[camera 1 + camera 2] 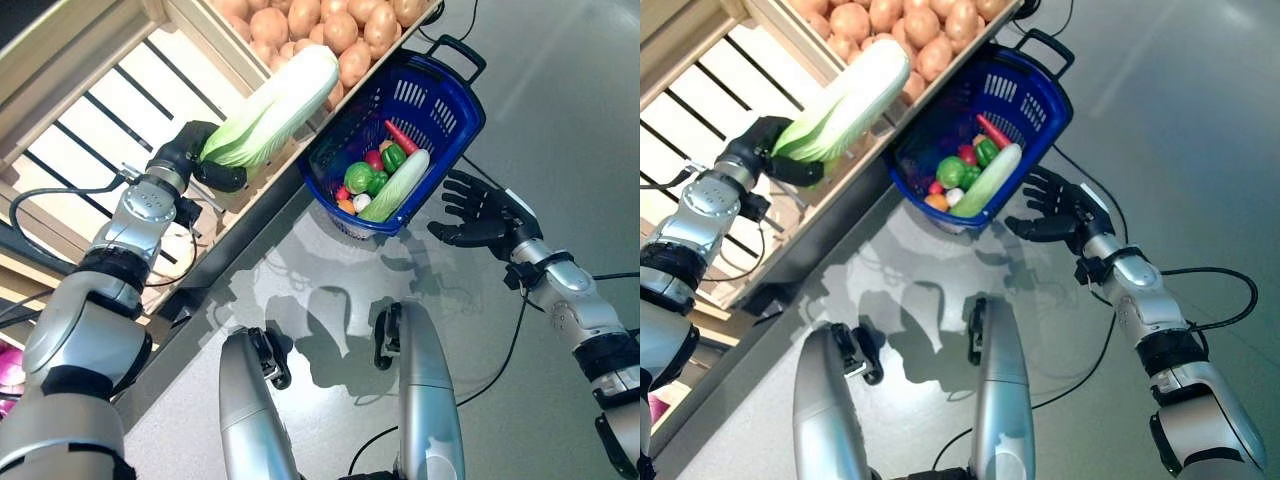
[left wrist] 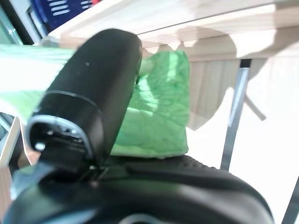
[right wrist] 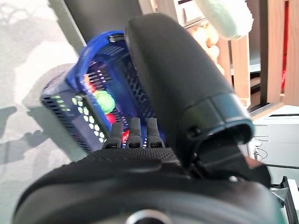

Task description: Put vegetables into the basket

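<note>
My left hand [image 1: 205, 160] is shut on a long napa cabbage [image 1: 275, 108], green at the leaf end and white at the stem, held over the wooden stand, to the left of the basket. The cabbage's green leaves [image 2: 159, 112] show past the thumb in the left wrist view. The blue plastic basket [image 1: 440, 95] stands on the floor and holds another napa cabbage [image 1: 397, 185], a green pepper [image 1: 393, 157], a round green vegetable [image 1: 359, 177], a red chilli [image 1: 401, 136] and small red and orange pieces. My right hand [image 1: 478, 210] is open beside the basket's near right rim.
The wooden stand [image 1: 120, 90] runs along the left, with a crate of potatoes [image 1: 320, 25] right behind the basket. Grey floor [image 1: 560, 100] lies to the right of the basket.
</note>
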